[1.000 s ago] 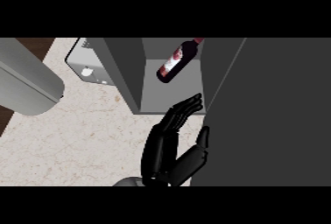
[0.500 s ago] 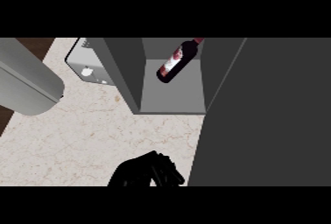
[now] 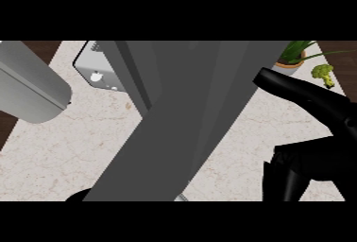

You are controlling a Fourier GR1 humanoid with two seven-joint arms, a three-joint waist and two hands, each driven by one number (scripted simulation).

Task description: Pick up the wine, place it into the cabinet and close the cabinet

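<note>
Nearest, at the lower right of the frame, the right hand (image 3: 314, 158) hangs open and grasps nothing: its dark fingers (image 3: 279, 179) point straight down toward the bottom edge, while one long black digit stretches up and to the left, its tip meeting the right edge of the cabinet door (image 3: 195, 123). That door is a broad grey slab that runs slantwise from the bottom centre up to the top of the frame and covers the cabinet's inside, so the wine cannot be seen. The pale speckled bench (image 3: 63, 160) spreads on both sides of it. Further up, on the left, a light grey rounded object stands on the bench at the upper left edge. Beside the cabinet's left wall (image 3: 134, 71) a white appliance (image 3: 94, 71) stands partly hidden. Farthest, in the upper right corner, a potted plant (image 3: 293, 53) sits with a small broccoli (image 3: 322, 74) just beside it
</note>
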